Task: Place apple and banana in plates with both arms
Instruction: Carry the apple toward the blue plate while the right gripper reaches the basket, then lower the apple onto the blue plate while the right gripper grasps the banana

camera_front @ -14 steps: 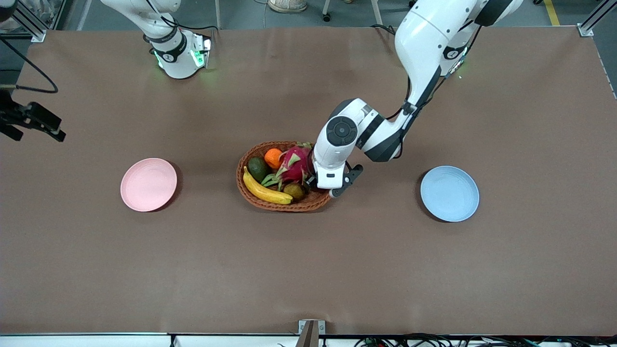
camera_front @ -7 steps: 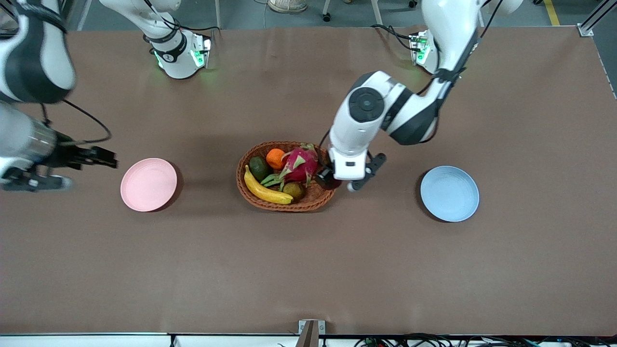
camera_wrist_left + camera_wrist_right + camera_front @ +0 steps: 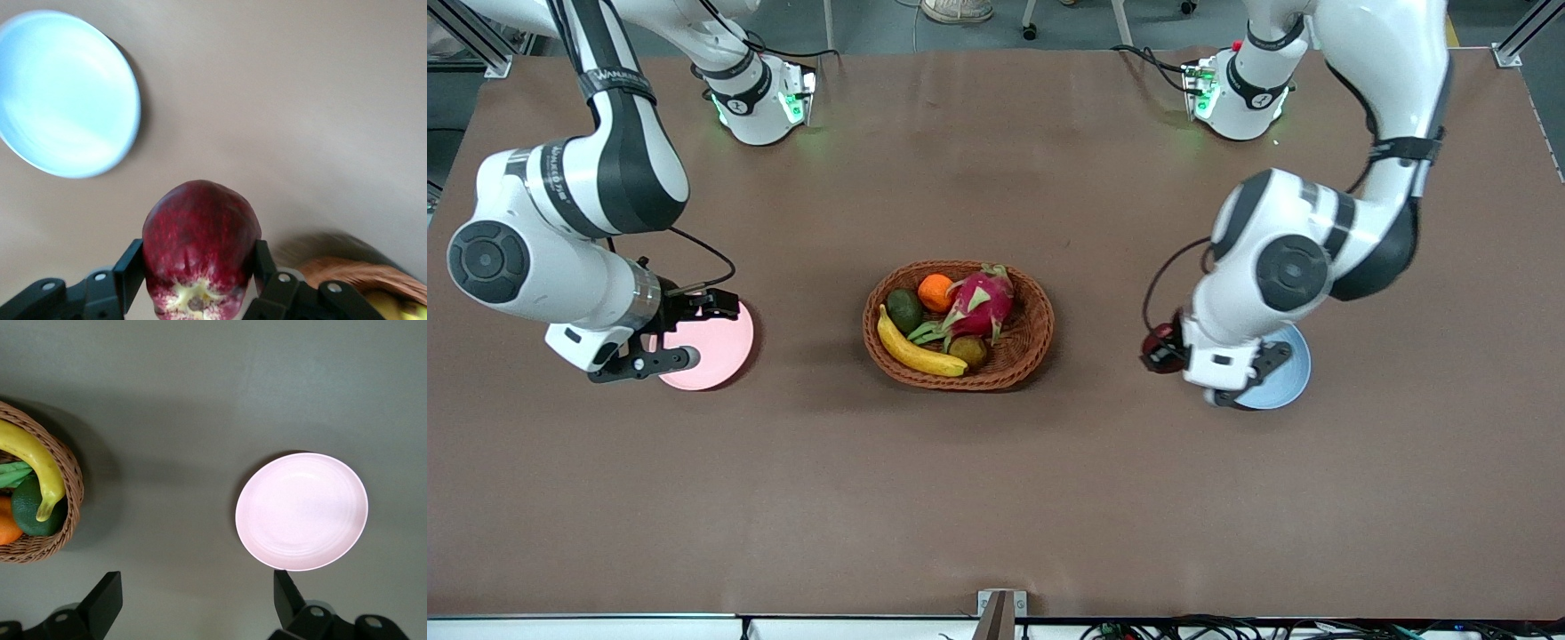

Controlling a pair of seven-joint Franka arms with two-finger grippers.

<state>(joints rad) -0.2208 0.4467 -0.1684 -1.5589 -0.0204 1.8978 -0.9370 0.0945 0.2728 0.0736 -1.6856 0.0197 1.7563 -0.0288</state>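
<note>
Left gripper (image 3: 1163, 348) clenched on the apple (image 3: 200, 250), airborne beside the blue plate (image 3: 1294, 372), toward the left arm's end, still on its way to the plate. Right gripper (image 3: 193, 600) spread, empty over the pink plate (image 3: 725, 342). Banana (image 3: 916, 351) in the mid-table basket (image 3: 1040, 311); 2 placements pending.

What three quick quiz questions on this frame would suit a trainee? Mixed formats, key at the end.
1. True or false: the banana already lies on the pink plate.
2. What does the left tool hold? A) orange B) apple C) avocado
3. Fill in: the right tool is open over the ____ plate.

Key
1. False. The banana is in the wicker basket, beside the dragon fruit.
2. B. It is shut on the apple, in the air next to the blue plate.
3. Pink.
</note>
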